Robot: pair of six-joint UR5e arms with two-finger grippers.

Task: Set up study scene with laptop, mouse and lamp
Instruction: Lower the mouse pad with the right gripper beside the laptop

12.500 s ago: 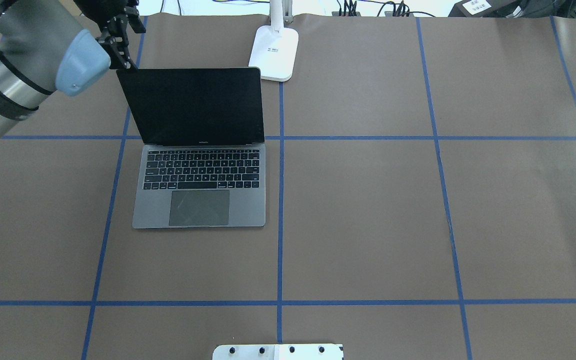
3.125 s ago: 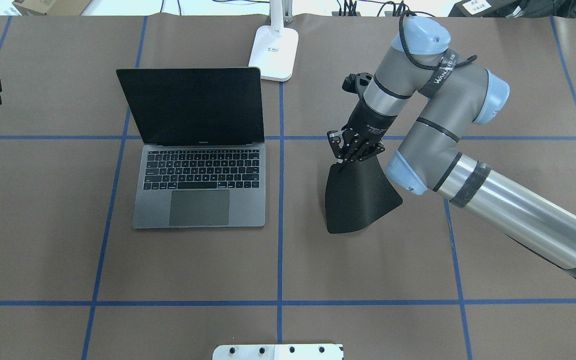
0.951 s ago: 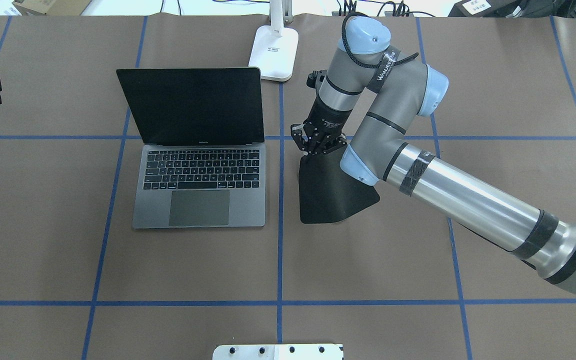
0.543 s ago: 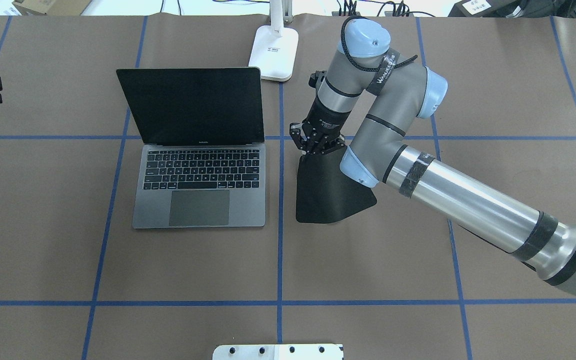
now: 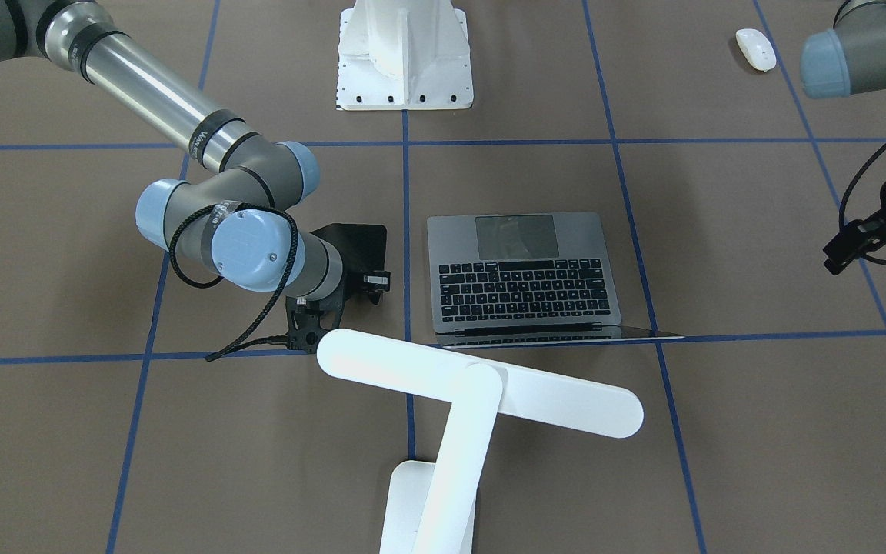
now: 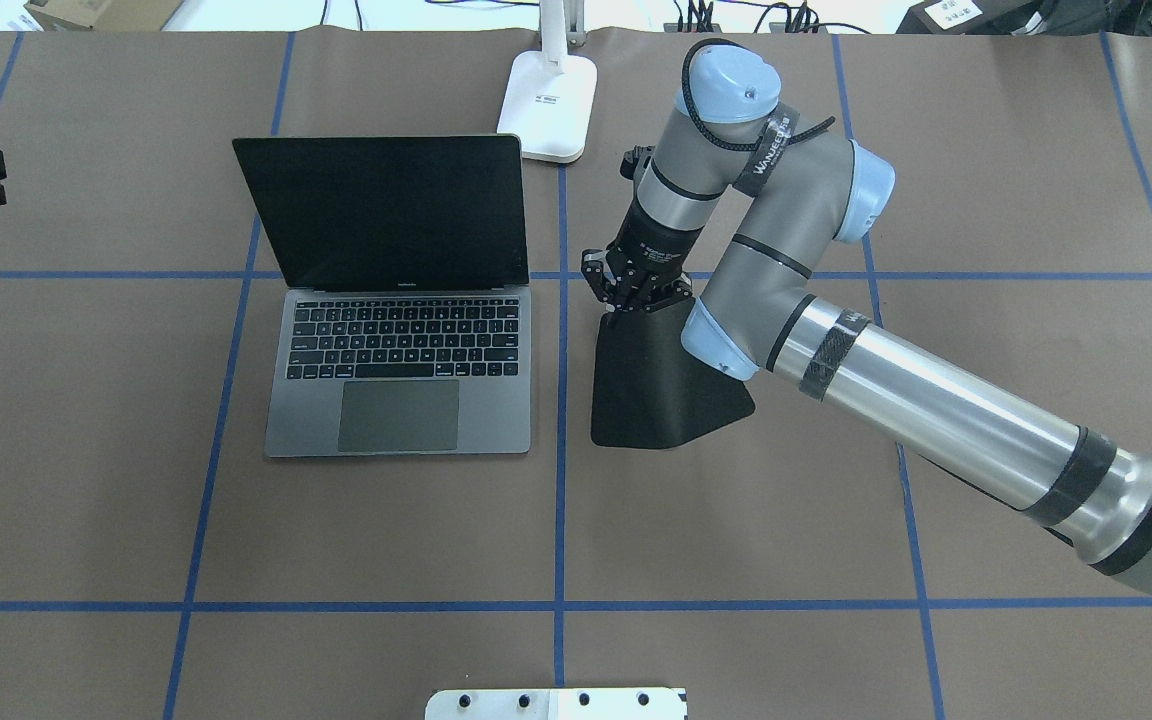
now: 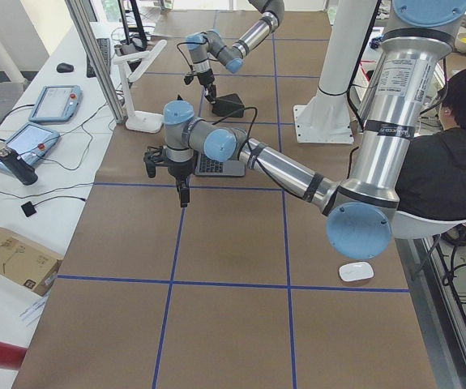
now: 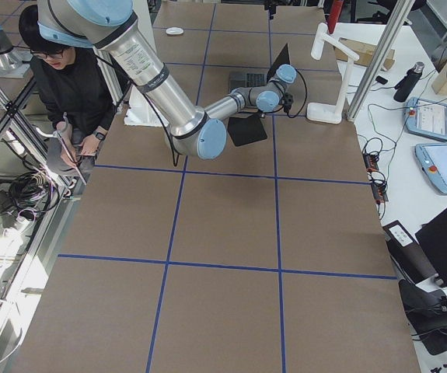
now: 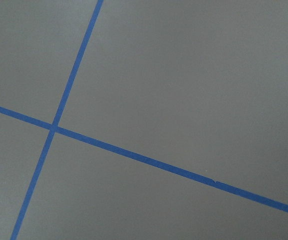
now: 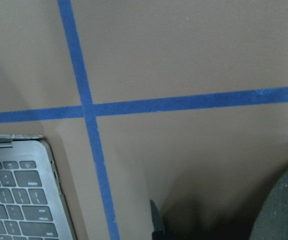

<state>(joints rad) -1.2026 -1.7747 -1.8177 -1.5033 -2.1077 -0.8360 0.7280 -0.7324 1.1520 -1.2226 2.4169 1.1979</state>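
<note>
The laptop is slim and dark grey, its lid open, its screen black, with black keys above a large grey trackpad; it lies left of centre in the overhead view, on the brown table. The mouse, small, glossy and white, lies in the upper right of the front-facing view, well apart from the laptop. The white T-shaped lamp stands at the bottom centre of that view, its long bar head slanting across just below the laptop.

The right gripper sits just right of the laptop's hinge corner, apart from it; its fingers are clamped on the upper edge of a black mat, which tilts up toward the gripper. The left gripper hangs at the right edge of the front-facing view, well apart from the laptop; I cannot tell whether its fingers are apart or together.

White lettering on the strap around the right arm seems to read WANJEE; the print on the lamp's base label and under the laptop's screen is too small to read.
</note>
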